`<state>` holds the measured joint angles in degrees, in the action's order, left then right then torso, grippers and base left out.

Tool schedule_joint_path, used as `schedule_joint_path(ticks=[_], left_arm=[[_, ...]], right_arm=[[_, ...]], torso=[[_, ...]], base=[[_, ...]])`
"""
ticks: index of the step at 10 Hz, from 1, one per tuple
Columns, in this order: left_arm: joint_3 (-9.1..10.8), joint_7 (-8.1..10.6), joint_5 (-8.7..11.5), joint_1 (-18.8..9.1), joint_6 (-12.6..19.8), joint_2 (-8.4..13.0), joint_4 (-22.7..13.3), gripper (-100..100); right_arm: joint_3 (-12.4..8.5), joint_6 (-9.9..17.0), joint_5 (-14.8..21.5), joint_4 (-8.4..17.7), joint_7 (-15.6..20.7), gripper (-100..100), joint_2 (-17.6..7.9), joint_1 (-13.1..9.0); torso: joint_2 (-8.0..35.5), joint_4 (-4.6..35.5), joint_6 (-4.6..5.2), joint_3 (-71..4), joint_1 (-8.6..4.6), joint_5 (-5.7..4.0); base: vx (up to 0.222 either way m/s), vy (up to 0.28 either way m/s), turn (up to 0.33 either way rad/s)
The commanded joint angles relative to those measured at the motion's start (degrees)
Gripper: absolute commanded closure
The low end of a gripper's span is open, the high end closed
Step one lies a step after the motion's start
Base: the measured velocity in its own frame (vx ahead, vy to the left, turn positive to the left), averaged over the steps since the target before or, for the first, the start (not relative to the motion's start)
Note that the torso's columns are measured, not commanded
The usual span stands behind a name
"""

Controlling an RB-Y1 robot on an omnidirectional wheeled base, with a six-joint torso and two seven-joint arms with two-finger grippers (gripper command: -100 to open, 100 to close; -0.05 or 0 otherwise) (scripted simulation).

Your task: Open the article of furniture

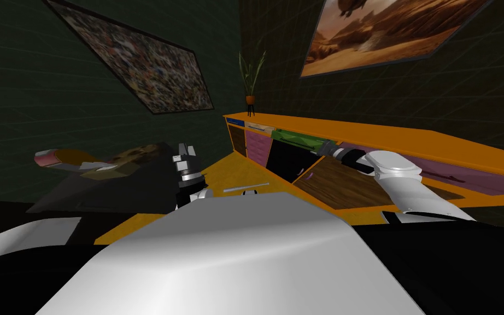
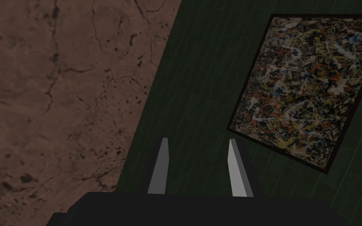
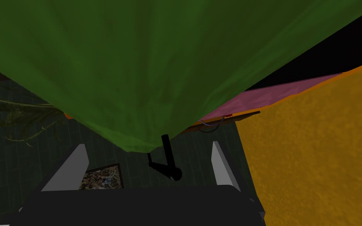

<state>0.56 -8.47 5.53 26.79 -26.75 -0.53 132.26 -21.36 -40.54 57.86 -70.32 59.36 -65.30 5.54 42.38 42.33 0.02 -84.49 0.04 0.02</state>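
A long orange cabinet (image 1: pixel 387 136) with brown, pink, green and purple fronts runs along the far wall. Its green front (image 1: pixel 294 139) stands tilted out above a black opening (image 1: pixel 292 161). A brown wood panel (image 1: pixel 344 186) stands closed beside it. My right gripper (image 1: pixel 337 151) reaches to the green front. In the right wrist view the green front (image 3: pixel 145 70) looms close, and its black handle (image 3: pixel 166 159) sits between the open fingers of the right gripper (image 3: pixel 149 144), touching neither. My left gripper (image 1: pixel 186 149) is held up at the left, open and empty (image 2: pixel 197 140).
A potted plant (image 1: pixel 251 82) stands on the cabinet's left end. An orange surface (image 1: pixel 245 175) stretches below the cabinet toward me. A low dark surface (image 1: pixel 114 169) with a few items lies at the left. Framed pictures (image 1: pixel 136 60) hang on the dark green walls.
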Motion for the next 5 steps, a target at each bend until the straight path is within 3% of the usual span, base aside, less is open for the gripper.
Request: schedule_joint_path(ticks=[1,3,4,5], left_arm=[[0.0,0.0,0.0,0.0,0.0,0.0,0.0,0],[0.0,0.0,0.0,0.0,0.0,0.0,0.0,0],[0.0,0.0,0.0,0.0,0.0,0.0,0.0,0],[0.01,0.0,0.0,0.0,0.0,0.0,0.0,0]], right_arm=[[0.3,2.3,0.7,1.8,-3.6,-100,-3.0,-0.7],[0.4,3.3,1.0,2.9,-5.5,-100,-4.8,-1.1],[0.5,2.8,0.9,2.7,-4.7,-100,-4.2,-1.2],[0.6,2.9,0.9,2.8,-4.9,0,-4.2,-1.2]], torso=[[-0.1,0.0,-0.02,-0.1,0.01,0.0],[0.0,0.0,0.0,0.0,-0.04,-0.02],[-0.1,0.0,0.04,-0.1,-0.08,0.01],[-0.2,0.0,0.1,-0.2,-0.02,0.05]], base=[[-0.161,-0.001,0.27],[-0.163,-0.006,0.222],[-0.057,-0.005,0.046],[-0.011,-0.001,-0.006]])
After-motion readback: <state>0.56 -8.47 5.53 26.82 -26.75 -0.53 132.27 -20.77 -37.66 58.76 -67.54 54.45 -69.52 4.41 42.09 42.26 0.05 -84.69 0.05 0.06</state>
